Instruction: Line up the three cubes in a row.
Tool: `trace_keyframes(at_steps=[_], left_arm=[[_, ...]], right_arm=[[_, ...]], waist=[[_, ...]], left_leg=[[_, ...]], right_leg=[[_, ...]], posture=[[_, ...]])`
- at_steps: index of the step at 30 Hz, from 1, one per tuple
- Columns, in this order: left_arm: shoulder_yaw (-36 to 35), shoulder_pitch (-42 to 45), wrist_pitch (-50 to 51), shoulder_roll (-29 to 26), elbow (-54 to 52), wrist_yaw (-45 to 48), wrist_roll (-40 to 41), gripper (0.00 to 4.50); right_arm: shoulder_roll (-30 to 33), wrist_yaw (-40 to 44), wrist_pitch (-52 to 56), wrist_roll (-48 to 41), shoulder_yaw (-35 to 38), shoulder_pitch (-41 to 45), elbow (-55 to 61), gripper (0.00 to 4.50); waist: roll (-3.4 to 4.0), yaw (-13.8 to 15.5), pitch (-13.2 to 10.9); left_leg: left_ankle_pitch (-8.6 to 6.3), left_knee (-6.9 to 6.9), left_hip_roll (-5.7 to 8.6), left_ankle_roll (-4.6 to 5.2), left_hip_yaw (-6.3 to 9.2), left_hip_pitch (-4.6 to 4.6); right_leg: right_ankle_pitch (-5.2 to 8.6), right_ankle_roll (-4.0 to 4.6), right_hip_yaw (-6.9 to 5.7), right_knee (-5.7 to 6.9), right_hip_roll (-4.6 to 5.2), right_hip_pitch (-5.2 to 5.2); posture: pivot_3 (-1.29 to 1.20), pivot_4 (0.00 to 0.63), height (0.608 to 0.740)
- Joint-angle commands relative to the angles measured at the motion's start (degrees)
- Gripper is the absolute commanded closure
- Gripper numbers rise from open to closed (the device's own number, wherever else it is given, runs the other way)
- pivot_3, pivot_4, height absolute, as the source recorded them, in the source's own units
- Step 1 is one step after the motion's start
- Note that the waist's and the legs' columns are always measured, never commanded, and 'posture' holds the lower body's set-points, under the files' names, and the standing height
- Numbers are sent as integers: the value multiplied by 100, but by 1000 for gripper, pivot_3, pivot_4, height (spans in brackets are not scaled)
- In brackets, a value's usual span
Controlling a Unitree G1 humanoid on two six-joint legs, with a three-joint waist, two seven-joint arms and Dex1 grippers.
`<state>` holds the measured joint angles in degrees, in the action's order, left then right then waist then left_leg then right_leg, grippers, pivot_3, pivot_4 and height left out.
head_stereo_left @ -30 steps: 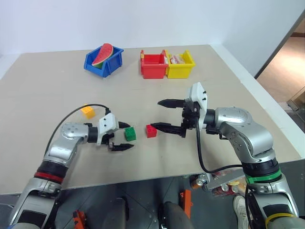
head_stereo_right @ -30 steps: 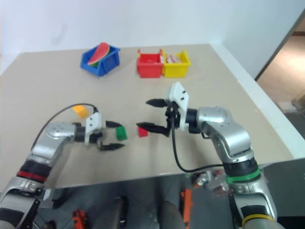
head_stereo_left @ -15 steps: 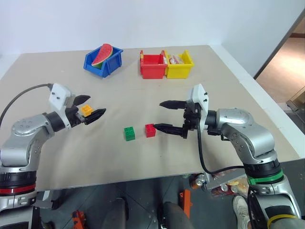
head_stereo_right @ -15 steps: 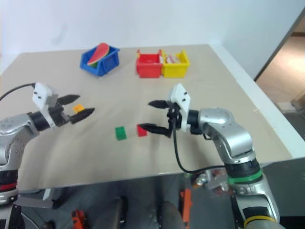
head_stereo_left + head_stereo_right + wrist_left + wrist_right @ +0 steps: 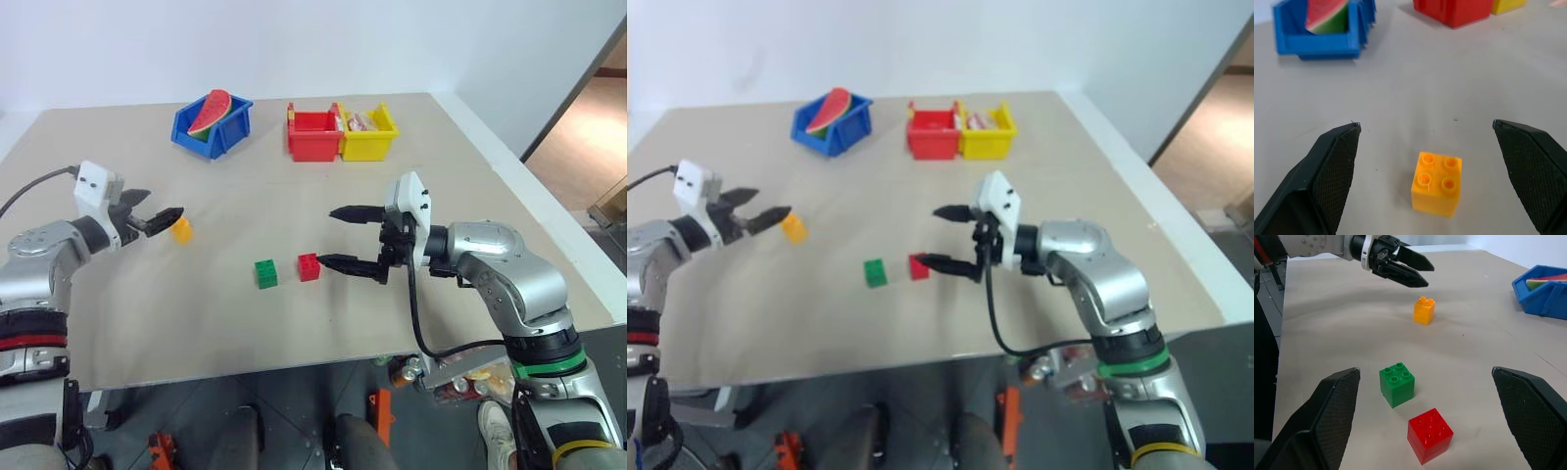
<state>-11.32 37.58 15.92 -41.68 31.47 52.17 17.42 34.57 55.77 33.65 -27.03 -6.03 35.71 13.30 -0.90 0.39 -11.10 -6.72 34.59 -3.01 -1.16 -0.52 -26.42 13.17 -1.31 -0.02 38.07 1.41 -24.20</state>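
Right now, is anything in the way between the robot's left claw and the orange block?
No, nothing visible. The left gripper is open, with only bare table between it and the orange cube. The green cube and red cube sit off to the side.

- A blue open plastic storage bin (image 5: pixel 214 125) stands at the table's far side, holding a watermelon slice (image 5: pixel 211 111) (red flesh, green rind).
- A red open plastic bin (image 5: pixel 315 133) touches a yellow open plastic bin (image 5: pixel 370 134) beside it.
- The beige tabletop (image 5: pixel 294 206) carries all three.
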Motion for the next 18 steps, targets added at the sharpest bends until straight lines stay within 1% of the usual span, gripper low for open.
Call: trace_keyframes(at_steps=[1,9,15,18], left_arm=[[162,197,-407,-95,396,266,-226,21],[465,706,-1031,-3,1548,488,-623,21],[643,928,-1390,142,2086,607,-856,21],[797,976,-1642,224,2328,651,-1052,801]], right_arm=[[97,-48,-8,-22,176,44,182,0],[217,-120,46,-59,219,-43,290,0],[241,-148,77,-79,244,-67,314,0],[244,-182,100,-89,261,-85,322,0]], waist=[[0,0,0],[-2,1,1],[-3,0,2],[-3,1,2]], left_leg=[[0,0,-1,0,-1,0],[0,1,-7,0,-12,-2],[0,2,-7,0,-23,-2],[0,2,-7,0,-23,-2]], right_leg=[[-5,-9,0,0,-1,-1],[-6,1,3,1,-1,-8],[-11,-6,10,0,0,-10],[-11,-6,10,1,0,-10]], posture=[[0,150,740],[0,150,740],[0,150,740],[0,150,740]])
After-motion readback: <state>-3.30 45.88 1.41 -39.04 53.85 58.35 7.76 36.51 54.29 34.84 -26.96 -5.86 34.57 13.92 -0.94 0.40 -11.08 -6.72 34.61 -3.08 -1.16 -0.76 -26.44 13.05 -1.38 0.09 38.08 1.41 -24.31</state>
